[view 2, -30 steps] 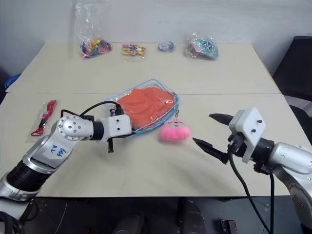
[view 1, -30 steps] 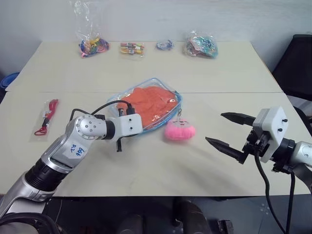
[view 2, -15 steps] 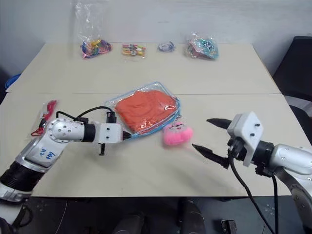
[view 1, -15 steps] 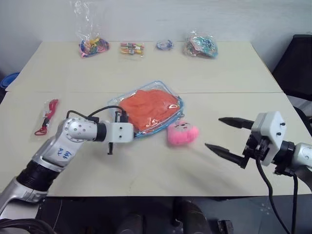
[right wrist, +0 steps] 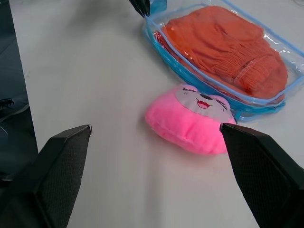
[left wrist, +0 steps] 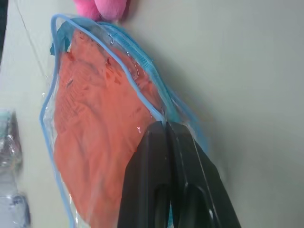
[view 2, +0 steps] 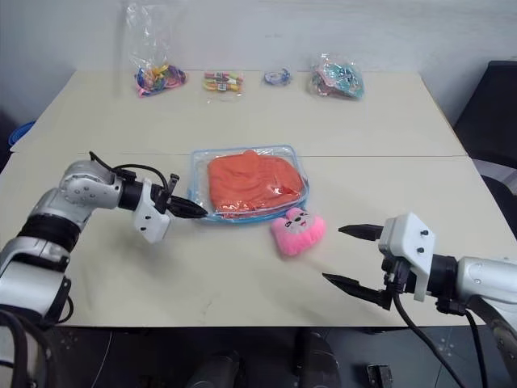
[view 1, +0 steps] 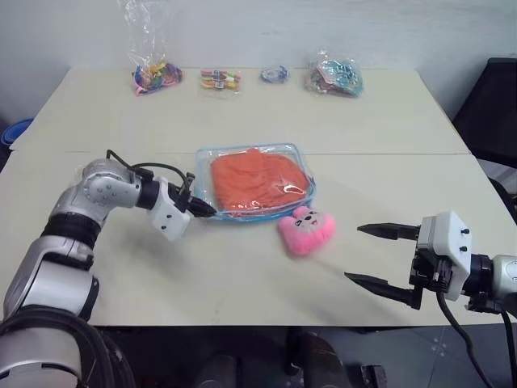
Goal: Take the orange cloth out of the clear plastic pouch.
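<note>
We see the cloth (view 1: 257, 179) inside the pouch (view 1: 305, 183), flat on the table (view 1: 242, 259); our left gripper (left wrist: 166, 124) pinches shut on its blue trim, probably the zipper; right gripper (view 1: 380, 257) gapes empty; plastic slick, cloth soft, light.

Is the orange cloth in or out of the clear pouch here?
In. The orange cloth lies wholly within the clear plastic pouch, inside its blue trim.

We see the pouch between both grippers, while the pink plush toy (view 1: 306, 230) sits just beside the clear plastic pouch (view 1: 303, 174) on its near right corner.
</note>
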{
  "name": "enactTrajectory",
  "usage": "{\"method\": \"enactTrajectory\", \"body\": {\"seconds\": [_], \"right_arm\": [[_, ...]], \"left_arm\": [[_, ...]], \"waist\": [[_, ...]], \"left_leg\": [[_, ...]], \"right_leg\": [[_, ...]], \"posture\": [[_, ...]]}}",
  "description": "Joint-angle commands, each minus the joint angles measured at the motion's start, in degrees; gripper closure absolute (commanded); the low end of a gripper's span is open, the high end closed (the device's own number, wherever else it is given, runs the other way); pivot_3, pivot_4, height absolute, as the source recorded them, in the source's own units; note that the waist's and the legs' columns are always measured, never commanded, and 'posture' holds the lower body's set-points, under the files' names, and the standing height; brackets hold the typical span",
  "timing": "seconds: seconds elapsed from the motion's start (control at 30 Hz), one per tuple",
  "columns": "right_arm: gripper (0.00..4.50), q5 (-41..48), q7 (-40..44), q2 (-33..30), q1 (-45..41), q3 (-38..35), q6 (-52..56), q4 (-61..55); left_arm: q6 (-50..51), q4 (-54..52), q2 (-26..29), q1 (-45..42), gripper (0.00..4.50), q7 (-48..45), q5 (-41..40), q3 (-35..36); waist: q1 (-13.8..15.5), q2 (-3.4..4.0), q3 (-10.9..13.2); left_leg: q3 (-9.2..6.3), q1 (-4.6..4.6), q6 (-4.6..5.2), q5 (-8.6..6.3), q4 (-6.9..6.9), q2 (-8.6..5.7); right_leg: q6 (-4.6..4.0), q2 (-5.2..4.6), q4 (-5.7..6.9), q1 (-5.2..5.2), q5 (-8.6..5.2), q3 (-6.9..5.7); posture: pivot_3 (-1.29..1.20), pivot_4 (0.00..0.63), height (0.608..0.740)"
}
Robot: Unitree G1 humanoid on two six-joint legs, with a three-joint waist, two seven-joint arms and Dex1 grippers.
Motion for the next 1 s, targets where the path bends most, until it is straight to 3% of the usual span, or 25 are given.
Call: {"method": "enactTrajectory", "body": {"seconds": [0.03, 0.13, 0.27, 0.43, 0.6, 0.7, 1.0], "right_arm": [[0.00, -0.66, -0.63, 0.36, 1.56, -3.15, -1.74, -2.54], [0.00, -0.68, -1.76, 0.89, 2.38, -3.65, -1.80, -3.48], [0.00, -0.67, -3.04, 1.38, 3.70, -4.56, -1.92, -4.23], [0.00, -0.81, -3.56, 1.55, 4.42, -4.47, -2.34, -4.18], [0.00, -0.68, -4.13, 1.61, 2.87, -3.25, -2.44, -3.07], [0.00, -0.67, -4.35, 1.90, 2.21, -2.72, -2.39, -2.78], [0.00, -0.65, -4.43, 2.29, 2.40, -2.87, -2.23, -2.99]], "left_arm": [[-5.30, 7.98, -0.75, -3.67, 4.47, 2.09, 3.30, -0.01], [1.20, 8.55, -2.66, -3.29, 4.47, -1.40, -2.16, 2.01], [21.19, -0.63, -3.83, 1.54, 3.55, -12.49, -13.25, 5.77], [41.56, -21.62, -1.19, 10.77, 2.18, -14.53, -19.45, 9.02], [51.75, -33.90, -0.71, 15.19, 2.18, -10.27, -17.99, 10.55], [51.28, -34.14, -2.16, 14.51, 2.18, -2.51, -10.05, 10.11], [46.32, -32.06, -2.69, 15.33, 2.18, 6.13, 3.27, 7.40]], "waist": [[-0.20, 0.00, 0.00], [-0.39, 0.00, 0.00], [-0.46, -0.02, 0.01], [-0.65, -0.02, 0.01], [-0.46, -0.01, 0.01], [-0.05, -0.01, 0.00], [-0.30, -0.01, 0.00]], "left_leg": [[0.02, 0.01, 0.01, 0.00, 0.00, 0.00], [0.06, 0.02, 0.03, -0.01, -0.02, 0.01], [0.04, 0.01, 0.08, -0.01, 0.05, 0.00], [0.04, 0.04, 0.09, -0.01, 0.04, 0.05], [0.03, 0.06, 0.08, -0.01, 0.06, 0.05], [-0.05, 0.04, 0.08, -0.01, 0.10, 0.01], [-0.01, 0.05, 0.08, -0.01, 0.05, 0.02]], "right_leg": [[0.00, 0.00, 0.00, 0.01, 0.00, 0.01], [0.01, 0.00, 0.00, 0.01, 0.01, 0.02], [0.04, -0.01, 0.02, 0.03, 0.02, 0.03], [0.04, 0.01, 0.00, 0.02, 0.02, 0.07], [0.04, 0.01, 0.02, 0.03, 0.02, 0.13], [0.04, -0.02, 0.01, 0.06, 0.02, 0.15], [0.06, 0.03, -0.04, 0.08, 0.03, 0.14]], "posture": [[0.00, 0.150, 0.740], [0.00, 0.150, 0.740], [0.00, 0.150, 0.740], [0.00, 0.150, 0.740], [0.00, 0.150, 0.740], [0.00, 0.150, 0.740], [0.00, 0.150, 0.740]]}}
